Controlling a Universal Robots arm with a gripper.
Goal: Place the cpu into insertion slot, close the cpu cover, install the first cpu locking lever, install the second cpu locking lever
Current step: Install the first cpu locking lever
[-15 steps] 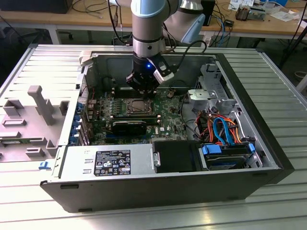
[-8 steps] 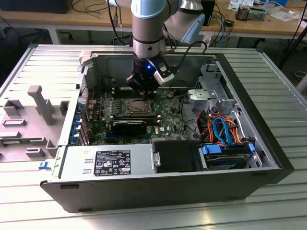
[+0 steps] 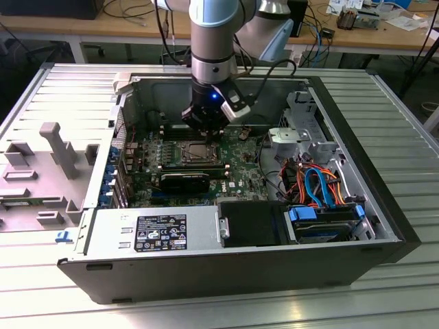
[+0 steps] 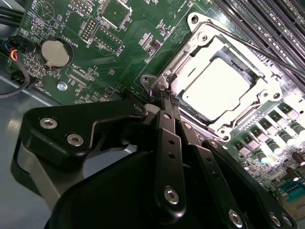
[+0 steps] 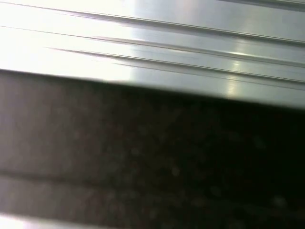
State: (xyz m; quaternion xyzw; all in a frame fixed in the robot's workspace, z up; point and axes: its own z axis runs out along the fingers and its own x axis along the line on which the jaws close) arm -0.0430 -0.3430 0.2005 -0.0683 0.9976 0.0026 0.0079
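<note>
Gripper (image 4: 163,95): closest thing in the second wrist view, black fingers pinched together with nothing between them, tips right at the corner of the socket frame.
CPU (image 4: 214,86): pale silver square, already sitting in the insertion slot (image 4: 190,102).
CPU cover (image 4: 267,88): silvery frame lying down flat around the chip.
Locking lever (image 4: 248,45): thin wire rod running along the far side of the socket.
Green board (image 4: 81,28): lies flat in the open computer case (image 3: 384,205).
</note>
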